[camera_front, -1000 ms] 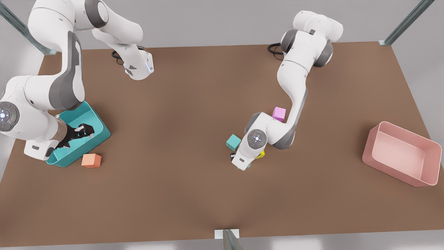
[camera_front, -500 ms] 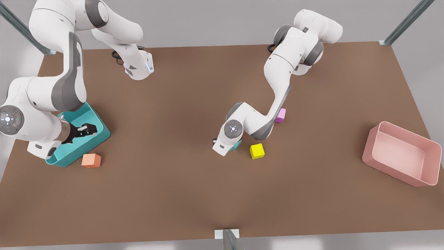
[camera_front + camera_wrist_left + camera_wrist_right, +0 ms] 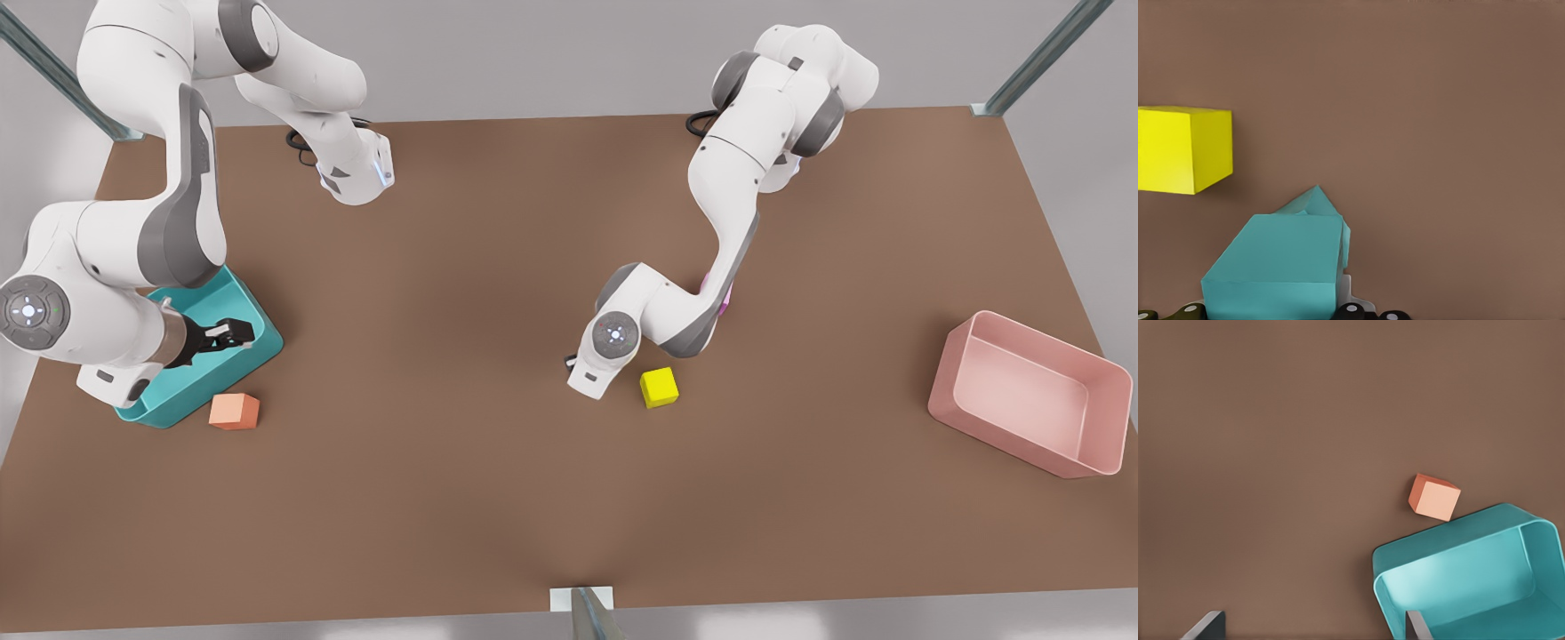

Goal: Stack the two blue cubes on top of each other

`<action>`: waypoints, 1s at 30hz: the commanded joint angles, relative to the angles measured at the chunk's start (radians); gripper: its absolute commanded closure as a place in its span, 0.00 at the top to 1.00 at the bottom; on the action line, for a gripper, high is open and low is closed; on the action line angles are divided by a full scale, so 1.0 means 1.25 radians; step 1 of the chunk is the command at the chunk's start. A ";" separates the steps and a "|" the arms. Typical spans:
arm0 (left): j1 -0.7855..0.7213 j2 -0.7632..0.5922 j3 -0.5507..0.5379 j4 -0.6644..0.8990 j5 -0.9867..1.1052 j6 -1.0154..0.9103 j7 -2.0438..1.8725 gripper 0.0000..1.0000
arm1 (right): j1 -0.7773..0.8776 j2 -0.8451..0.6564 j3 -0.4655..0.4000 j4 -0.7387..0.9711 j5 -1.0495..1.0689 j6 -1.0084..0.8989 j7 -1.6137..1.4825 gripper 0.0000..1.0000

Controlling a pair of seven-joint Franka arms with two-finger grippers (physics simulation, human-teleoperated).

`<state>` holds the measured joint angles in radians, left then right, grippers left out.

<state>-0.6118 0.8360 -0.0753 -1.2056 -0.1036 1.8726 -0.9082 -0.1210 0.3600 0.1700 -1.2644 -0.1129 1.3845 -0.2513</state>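
A blue cube (image 3: 1275, 263) sits between the fingers of my left gripper (image 3: 1271, 313), which is shut on it. A corner of the second blue cube (image 3: 1317, 200) pokes out just behind and below it, the two touching or nearly so. In the front view this arm's wrist (image 3: 594, 373) hangs near the table's middle and hides both cubes. My right gripper (image 3: 240, 333) hovers open over the teal bin (image 3: 258, 356) at the front view's left; its fingers (image 3: 1415, 625) stand wide apart with nothing between them.
A yellow cube (image 3: 659, 387) lies right beside the left wrist. An orange cube (image 3: 235, 411) rests against the teal bin's front. A pink cube (image 3: 727, 300) peeks from behind the left arm's forearm. A pink bin (image 3: 1102, 444) stands at the front view's far right.
The left arm swung from over the yellow cube toward the front view's left, over the blue cube on the table, now hidden under its wrist. The right gripper shifted slightly above the teal bin.
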 commanded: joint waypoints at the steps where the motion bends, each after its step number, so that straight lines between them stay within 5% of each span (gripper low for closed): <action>1: 0.001 -0.001 0.000 0.000 -0.003 0.011 -0.033 0.50 | 0.000 -0.001 0.000 0.000 0.000 -0.001 0.029 1.00; 3: 0.002 -0.001 0.000 -0.003 -0.003 0.018 -0.033 0.56 | 0.001 0.000 0.000 -0.002 0.000 -0.001 0.030 1.00; 8: 0.008 -0.001 0.000 -0.004 0.009 0.018 -0.033 1.00 | 0.004 0.000 0.000 -0.008 -0.003 -0.001 0.030 1.00; 30: 0.011 -0.033 -0.001 -0.001 -0.016 -0.017 -0.038 1.00 | 0.001 0.009 -0.003 -0.002 -0.015 0.002 0.016 1.00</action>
<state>-0.5991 0.7984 -0.0764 -1.2087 -0.1116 1.8755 -0.9439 -0.1197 0.3723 0.1655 -1.2676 -0.1301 1.3870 -0.2301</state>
